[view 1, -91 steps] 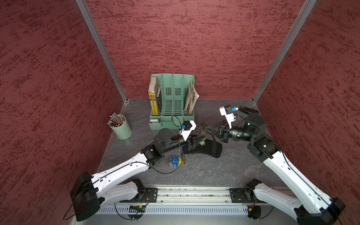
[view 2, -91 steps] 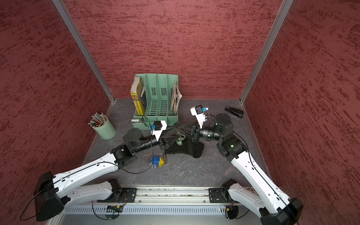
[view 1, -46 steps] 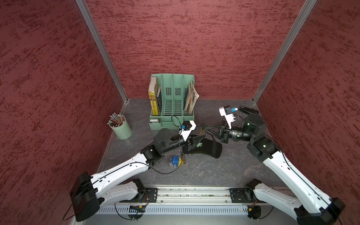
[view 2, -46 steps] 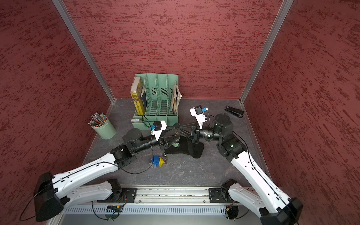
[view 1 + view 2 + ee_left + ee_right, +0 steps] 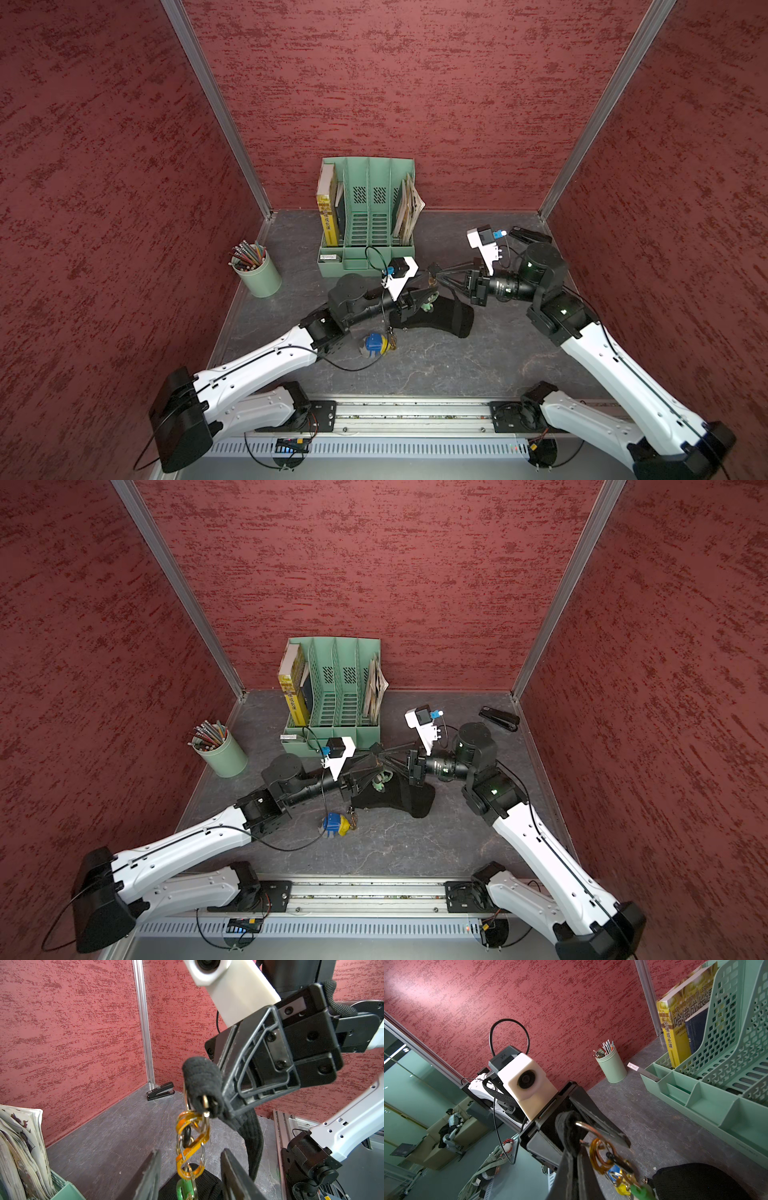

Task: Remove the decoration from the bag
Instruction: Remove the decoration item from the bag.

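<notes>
The bag (image 5: 446, 320) lies slumped on the bench (image 5: 436, 374) just below my two claws. Its strap (image 5: 200, 1080) runs up to my right claw (image 5: 436, 274), which is pinched tight on the strap's end, right behind the metal ring (image 5: 588, 1128). From that ring a short chain of orange clasps (image 5: 192, 1138) hangs straight down. A green decoration (image 5: 185, 1186) dangles at its foot, just above the bag's fabric. My left claw (image 5: 190, 1153) stands partly open with one finger either side of the chain, gripping nothing and, as far as I can see, touching nothing. A blue and yellow charm (image 5: 375, 343) lies on the bench under my left forearm, beside the bag.

I judge the bag light and limp. It will follow any pull instead of resisting, so my right claw's hold on the strap has to supply the counterforce. The clasps look small, stiff and glossy, so they will probably slip and swing. I would close my left claw across the flat body of the lowest orange clasp, not on the green piece, which would only sway.
</notes>
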Motion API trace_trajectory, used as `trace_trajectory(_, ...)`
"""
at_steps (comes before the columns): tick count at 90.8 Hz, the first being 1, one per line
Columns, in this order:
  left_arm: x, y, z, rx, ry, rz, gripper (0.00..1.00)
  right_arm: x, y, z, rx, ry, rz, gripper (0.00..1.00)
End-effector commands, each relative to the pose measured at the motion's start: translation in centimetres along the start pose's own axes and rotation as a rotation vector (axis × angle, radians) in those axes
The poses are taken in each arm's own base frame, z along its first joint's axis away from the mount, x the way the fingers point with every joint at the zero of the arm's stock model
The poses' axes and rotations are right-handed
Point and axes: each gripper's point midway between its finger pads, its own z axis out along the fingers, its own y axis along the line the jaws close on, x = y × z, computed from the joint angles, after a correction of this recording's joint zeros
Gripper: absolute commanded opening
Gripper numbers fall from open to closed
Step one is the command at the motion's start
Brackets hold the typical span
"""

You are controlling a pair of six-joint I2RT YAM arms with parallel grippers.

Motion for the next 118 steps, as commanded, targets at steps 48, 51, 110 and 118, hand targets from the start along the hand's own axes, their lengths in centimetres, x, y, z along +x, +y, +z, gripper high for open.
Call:
trace_trajectory(48, -3.1, -0.3, -0.4, 0.014, -0.08, 0.022, 0.45, -1.1, 1.2, -0.3, -0.034, -0.035, -0.038, 0.0)
trace_trajectory(51, -3.2, -0.3, -0.4, 0.014, -0.081, 0.024, 0.44, -1.1, 1.1, -0.3, -0.034, -0.036, -0.037, 0.0)
trace_trajectory(110, -3.4, -0.3, -0.2, 0.016, -0.084, 0.041, 0.3, -1.4, 1.2, -0.1, -0.039, -0.036, -0.029, 0.0)
trace_trajectory(118, -3.3, -0.2, -0.1, 0.016, -0.082, 0.041, 0.28, -1.4, 1.2, -0.2, -0.039, -0.036, -0.028, 0.0)
